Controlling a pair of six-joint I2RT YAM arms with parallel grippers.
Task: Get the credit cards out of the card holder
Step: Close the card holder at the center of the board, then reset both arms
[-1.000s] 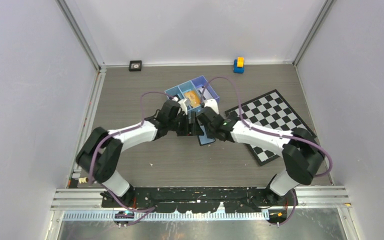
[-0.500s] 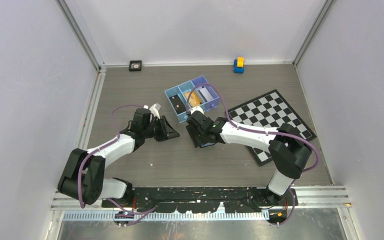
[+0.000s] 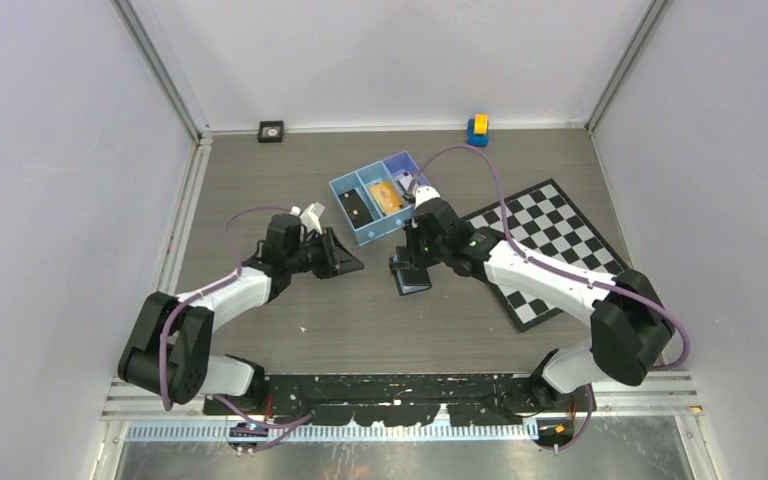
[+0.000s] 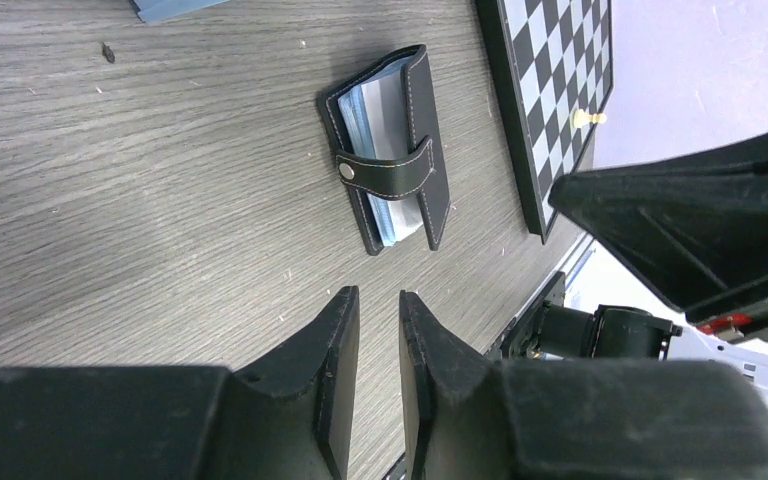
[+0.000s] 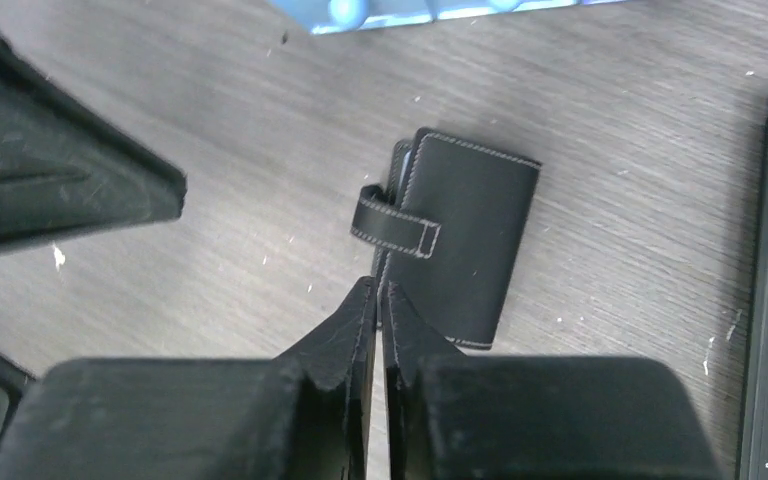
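1. I see the card holder (image 3: 411, 274) lying folded mid-table, strap fastened, nothing gripping it.
2. My right gripper (image 5: 377, 300) hovers above it, pinched closed and empty; my left gripper (image 4: 377, 330) is nearly closed, empty.
3. I judge the next move: unsnap the strap.

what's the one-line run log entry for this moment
card holder closed, strapped, on table | left fingers nearly shut, empty | right fingers shut, empty | orange card in tray

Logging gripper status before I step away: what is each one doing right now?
Left gripper: nearly closed, a thin gap, holding nothing.
Right gripper: closed, empty, above the card holder.
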